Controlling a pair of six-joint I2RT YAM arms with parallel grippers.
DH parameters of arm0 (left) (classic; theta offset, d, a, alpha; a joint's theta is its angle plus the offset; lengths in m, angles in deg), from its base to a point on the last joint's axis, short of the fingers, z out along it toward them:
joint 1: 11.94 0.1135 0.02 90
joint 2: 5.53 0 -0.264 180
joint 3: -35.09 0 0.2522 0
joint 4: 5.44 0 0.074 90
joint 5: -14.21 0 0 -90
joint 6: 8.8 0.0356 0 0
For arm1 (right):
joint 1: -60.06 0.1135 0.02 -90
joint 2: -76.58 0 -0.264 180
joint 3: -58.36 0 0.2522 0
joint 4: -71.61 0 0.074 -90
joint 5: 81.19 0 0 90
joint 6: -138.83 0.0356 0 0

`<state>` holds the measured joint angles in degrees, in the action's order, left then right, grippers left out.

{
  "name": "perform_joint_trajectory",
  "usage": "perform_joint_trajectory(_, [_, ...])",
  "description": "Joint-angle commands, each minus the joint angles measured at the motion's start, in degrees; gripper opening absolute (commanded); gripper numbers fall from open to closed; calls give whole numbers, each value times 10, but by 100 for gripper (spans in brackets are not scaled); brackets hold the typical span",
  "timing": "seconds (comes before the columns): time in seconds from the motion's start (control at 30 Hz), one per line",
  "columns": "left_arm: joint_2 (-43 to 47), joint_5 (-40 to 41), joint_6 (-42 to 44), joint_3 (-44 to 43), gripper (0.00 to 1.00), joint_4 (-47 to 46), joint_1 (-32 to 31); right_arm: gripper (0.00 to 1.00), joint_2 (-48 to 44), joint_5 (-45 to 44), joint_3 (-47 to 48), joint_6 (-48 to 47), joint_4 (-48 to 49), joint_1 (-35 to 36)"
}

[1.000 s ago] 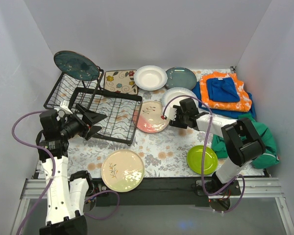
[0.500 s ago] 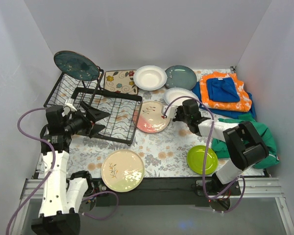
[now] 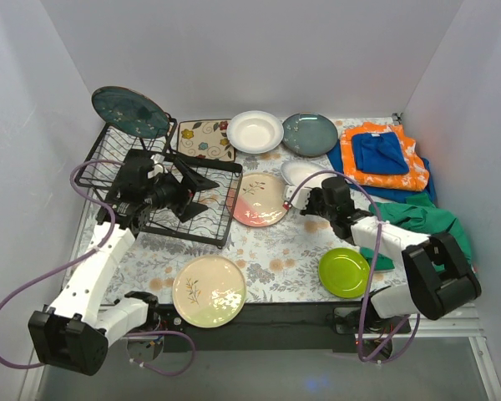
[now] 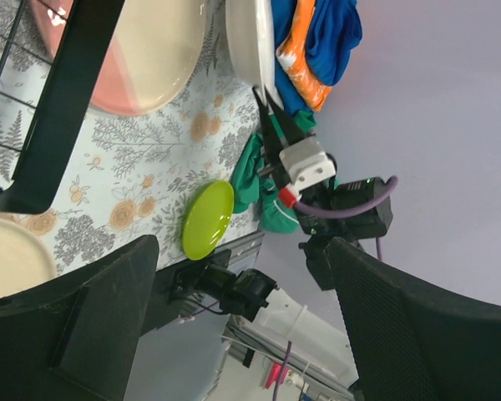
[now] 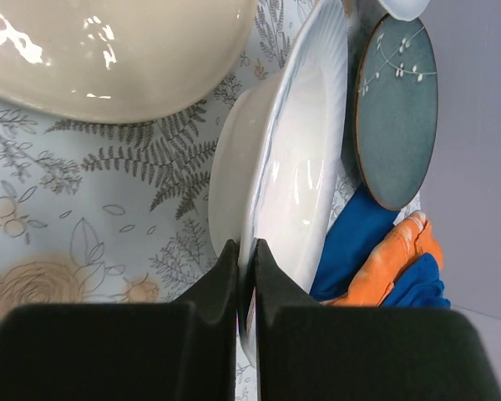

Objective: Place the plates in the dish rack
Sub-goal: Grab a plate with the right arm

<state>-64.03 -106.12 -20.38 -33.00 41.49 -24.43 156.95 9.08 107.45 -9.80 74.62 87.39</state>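
My right gripper (image 5: 246, 253) is shut on the near rim of a white deep plate (image 5: 296, 167) at the table's right middle (image 3: 305, 173). My left gripper (image 3: 202, 182) hangs open and empty over the black wire dish rack (image 3: 209, 213). A dark plate (image 3: 129, 111) stands at the rack's back left. A pink-cream plate (image 3: 259, 199) lies beside the rack. A second white plate (image 3: 255, 132) and a blue-grey plate (image 3: 309, 134) lie at the back. A cream plate (image 3: 209, 290) and a lime green plate (image 3: 344, 272) lie near the front edge.
A square patterned mat (image 3: 206, 139) lies behind the rack. Orange and blue cloths (image 3: 382, 157) are piled at the back right, with a green cloth (image 3: 426, 221) under the right arm. White walls close in both sides.
My right gripper has closed on the white plate's rim. My left arm has swung from the rack's left side up and right, over the rack, its gripper still open.
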Motion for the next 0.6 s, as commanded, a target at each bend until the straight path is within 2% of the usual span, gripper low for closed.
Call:
perform_joint_trajectory(0.0, [-16,28,-37,-32,81,-38,-21,1,-54,44,-14,42,-32,-3])
perform_joint_trajectory(0.23, [-60,36,-85,-36,82,-71,-58,1,-125,61,-22,62,-54,-3])
perform_joint_trajectory(0.57, [-148,32,-158,-64,82,-117,-96,1,-194,92,23,85,-101,8])
